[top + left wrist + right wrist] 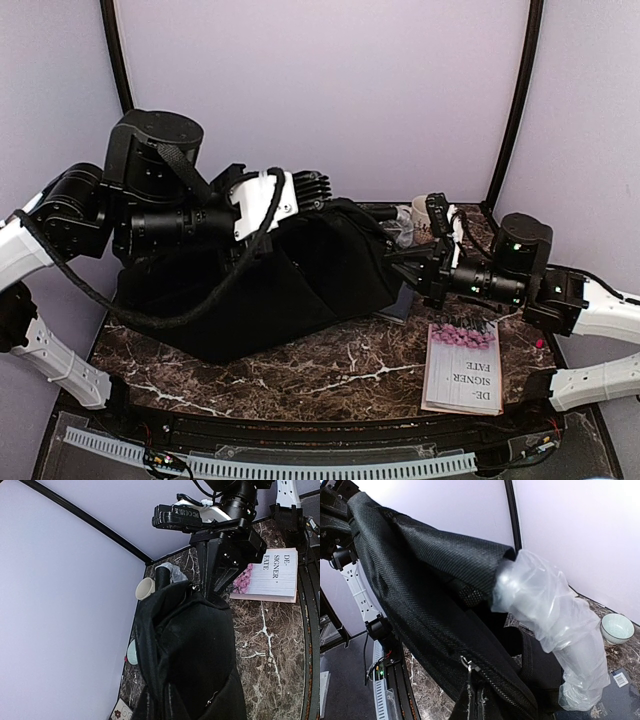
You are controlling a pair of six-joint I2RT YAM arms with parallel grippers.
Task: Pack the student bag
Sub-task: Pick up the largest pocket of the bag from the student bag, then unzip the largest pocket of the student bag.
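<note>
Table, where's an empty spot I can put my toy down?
The best bare patch of the table is at the front, between the black bag and the near edge, left of the white book. The back right corner is crowded: the right hand, a cup and a plastic-wrapped thing bunch there.

Marble table [330, 375], as I see it from the top view: pale book [462, 365] with pink flowers on its cover, flat at 4 o'clock. In my right wrist view: clear plastic-wrapped cylinder [550, 625], tilted; white bowl [616, 627] at its 3 o'clock; dark notebook [620, 695] at its 5 o'clock.
</note>
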